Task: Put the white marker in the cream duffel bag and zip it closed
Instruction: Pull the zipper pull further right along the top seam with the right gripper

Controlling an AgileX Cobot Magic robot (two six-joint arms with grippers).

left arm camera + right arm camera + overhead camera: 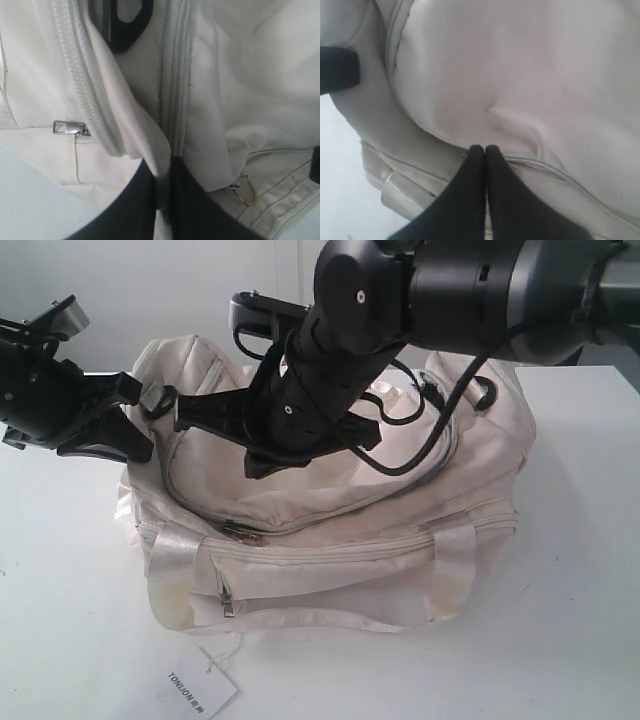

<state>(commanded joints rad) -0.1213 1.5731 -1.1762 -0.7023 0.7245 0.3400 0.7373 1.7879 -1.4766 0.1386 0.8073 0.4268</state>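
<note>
– Touching the zip [540,167], the right hand [485,150] is closed, nothing visibly caught; the left hand [162,172] clamps a fold of the bag [330,530].
– Marker unseen, presumably inside. Risk: tips slip off, or loose cloth jams the teeth.

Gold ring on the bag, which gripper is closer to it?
Left. The left gripper pinches the bag right beside the ring; the right gripper sits farther off on the zipper.

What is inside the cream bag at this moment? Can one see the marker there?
The inside is only partly in view: the bag is unzipped, and its opening shows the lining. No marker is visible anywhere, so whether it lies inside cannot be told.
</note>
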